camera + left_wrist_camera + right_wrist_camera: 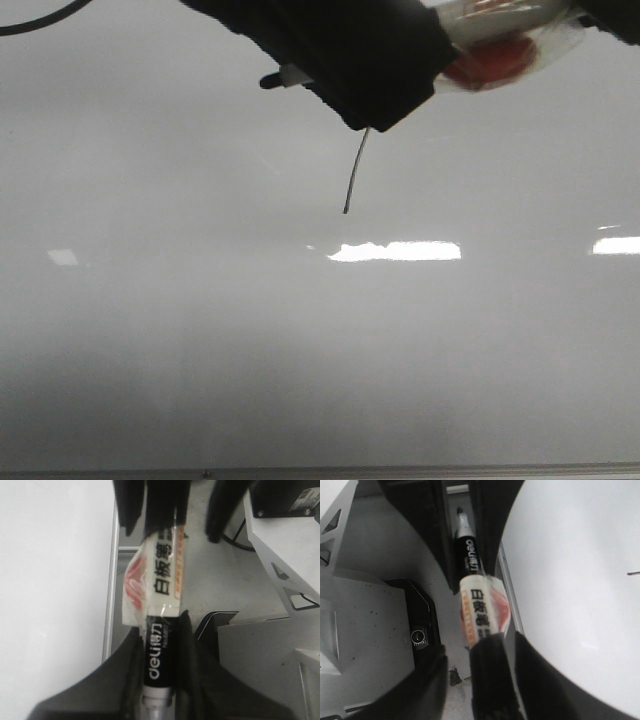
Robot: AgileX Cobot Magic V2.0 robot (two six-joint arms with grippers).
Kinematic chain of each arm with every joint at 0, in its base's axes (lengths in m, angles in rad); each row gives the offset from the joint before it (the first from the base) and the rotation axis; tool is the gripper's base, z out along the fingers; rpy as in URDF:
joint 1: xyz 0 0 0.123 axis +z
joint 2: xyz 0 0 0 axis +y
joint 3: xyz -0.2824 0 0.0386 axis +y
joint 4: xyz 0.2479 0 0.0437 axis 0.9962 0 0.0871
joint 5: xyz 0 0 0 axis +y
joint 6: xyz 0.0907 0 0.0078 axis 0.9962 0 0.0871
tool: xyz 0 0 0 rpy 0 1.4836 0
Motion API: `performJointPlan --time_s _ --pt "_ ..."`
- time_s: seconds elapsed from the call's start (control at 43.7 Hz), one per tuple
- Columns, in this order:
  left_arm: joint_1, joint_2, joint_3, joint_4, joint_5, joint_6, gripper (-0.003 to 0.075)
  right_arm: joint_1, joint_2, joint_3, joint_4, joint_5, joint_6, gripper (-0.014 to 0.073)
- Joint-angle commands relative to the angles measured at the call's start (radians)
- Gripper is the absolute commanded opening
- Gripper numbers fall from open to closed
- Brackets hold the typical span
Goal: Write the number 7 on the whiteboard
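Whiteboard: the whiteboard (200,350) fills the front view, glossy pale grey, with a thin metal edge strip along the bottom and bright rectangles of reflected light.

Number 7: only its long, slightly curved stem (355,172) shows in the front view, a thin dark line running down from under the black arm. The top stroke is hidden behind that arm, so I cannot tell whether it is there.

Marker: a whiteboard marker (160,630) with a black barrel and a white printed wrapper is held off the board's edge, over the grey counter (380,620).

Left pincer: the left pincer (161,680) is clamped on the black end of the marker, its dark fingers pressed against both sides of the barrel.

Right pincer: the right pincer (487,650) grips the other end of the same marker, so both arms hold one pen.

Stage, as I judge it: the stem looks drawn, and the pen is away from the board.

Risk one: if the two arms pull in different directions, the marker could twist, slip, or drop, because each holds only one end.

Risk two: the loose, crinkled wrapper between the pincers may slide under the right fingers, which would weaken that grip.

Risk three: an arm passing low over the board could smear the wet stem.
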Motion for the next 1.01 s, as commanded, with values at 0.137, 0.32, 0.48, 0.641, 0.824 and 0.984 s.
performJointPlan --time_s 0.137,0.32,0.48,0.641,0.824,0.984 --pt "-0.006 -0.066 -0.065 0.216 0.013 -0.257 -0.0011 -0.088 -0.085 -0.034 -0.141 -0.029 0.242 0.0573" --pt "0.018 -0.123 -0.084 0.569 0.085 -0.638 -0.0011 -0.178 -0.15 -0.031 -0.217 -0.018 0.357 0.0573" --pt "0.143 -0.196 -0.06 0.676 0.149 -0.776 -0.0011 -0.194 -0.158 -0.031 -0.217 -0.016 0.357 0.0573" --pt "0.367 -0.284 0.049 0.674 0.048 -0.806 -0.0011 -0.193 -0.158 -0.031 -0.217 -0.018 0.357 0.0573" --pt "0.637 -0.328 0.188 0.626 -0.158 -0.86 -0.0011 -0.193 -0.158 -0.031 -0.217 -0.019 0.357 0.0573" --pt "0.822 -0.325 0.313 0.49 -0.395 -0.86 -0.0011 -0.193 -0.158 -0.03 -0.215 -0.021 0.357 0.0573"
